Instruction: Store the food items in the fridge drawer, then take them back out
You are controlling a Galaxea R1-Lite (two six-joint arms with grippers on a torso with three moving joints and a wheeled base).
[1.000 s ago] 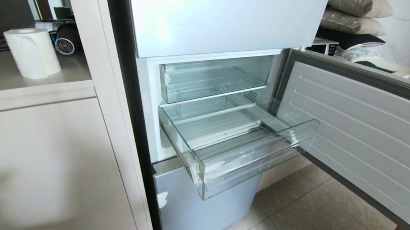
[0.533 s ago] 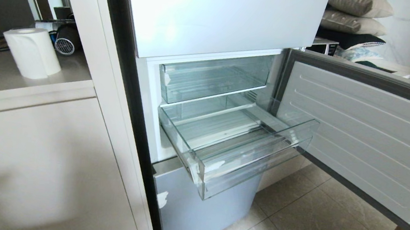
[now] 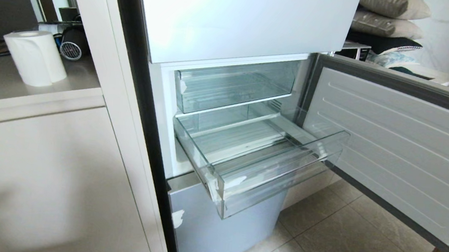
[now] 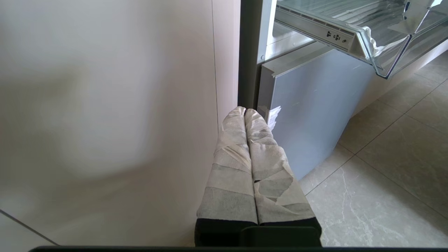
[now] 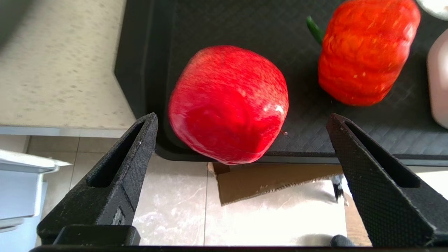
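Two black fingers of our right gripper (image 5: 241, 175) stand spread wide at the bottom of the right wrist view, pinching nothing; between them, at centre frame, the red apple-like food item (image 5: 229, 103) sits at the near edge of a black tray (image 5: 147, 52), partly over the lip; a careless closing could, we judge, nudge it off onto the floor; the ribbed orange one (image 5: 364, 52) at upper right lies near enough to be bumped; our left gripper (image 4: 245, 113), fingers pressed together, hangs parked at centre of the left wrist view; the fridge drawer (image 3: 280, 186) stands pulled out and empty at centre of the head view, well apart from the food, so we risk dropping it on the carry.
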